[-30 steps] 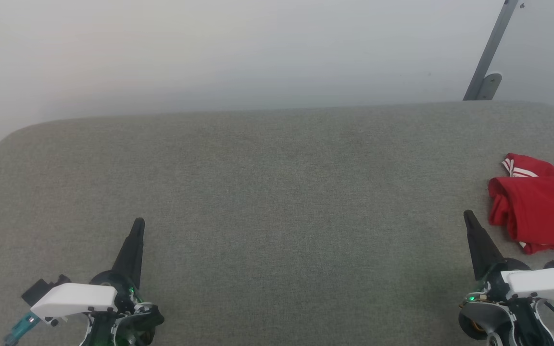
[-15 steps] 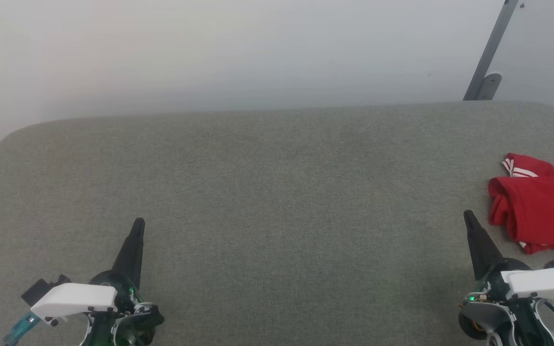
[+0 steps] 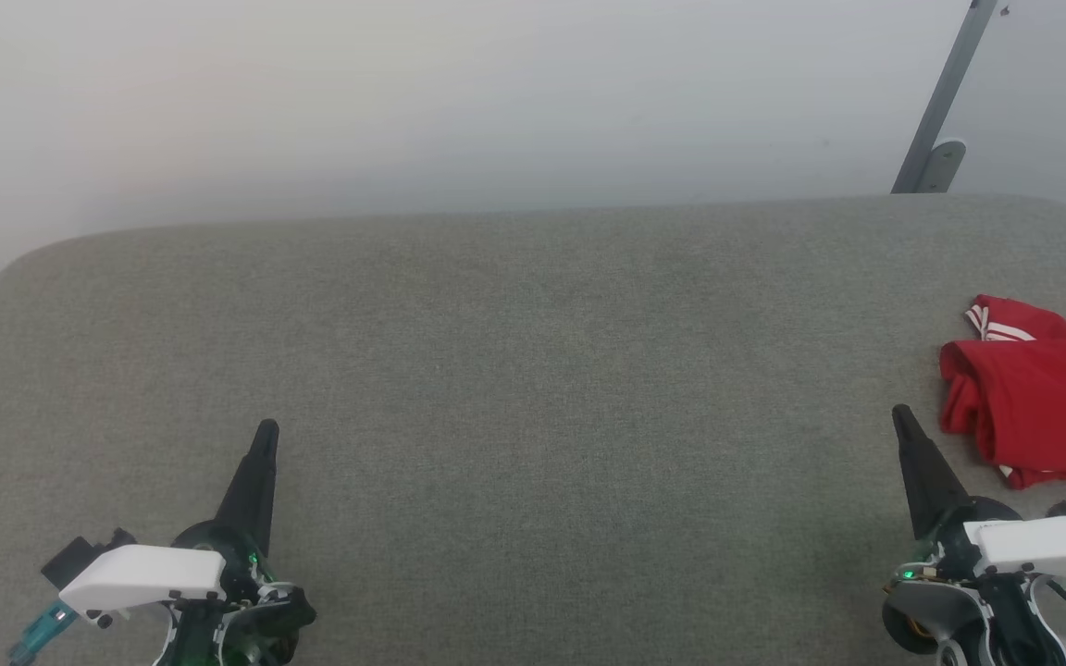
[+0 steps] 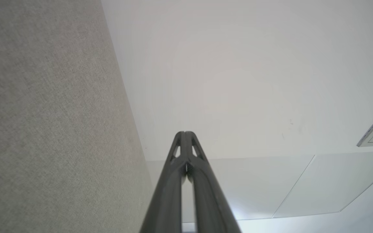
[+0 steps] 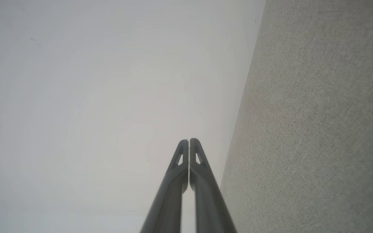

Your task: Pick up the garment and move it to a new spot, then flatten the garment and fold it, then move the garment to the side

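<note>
The garment (image 3: 1042, 407), a red shirt with a bit of red-white striped trim showing, lies folded in a bundle at the right edge of the grey fabric surface (image 3: 533, 388), cut off by the frame. My right gripper (image 3: 900, 415) is shut and empty, its tip a short way left of the bundle and apart from it. At the lower left my left gripper (image 3: 266, 428) is shut with nothing in it, far from the garment. The left wrist view shows the left gripper (image 4: 184, 132) with tips pressed together; the right wrist view shows the same of the right gripper (image 5: 188, 139).
A pale wall stands behind the grey surface's rounded far edge. A grey metal strut with a bracket (image 3: 940, 102) leans at the upper right. Both wrist views look along the grey fabric (image 4: 44, 129) toward the wall.
</note>
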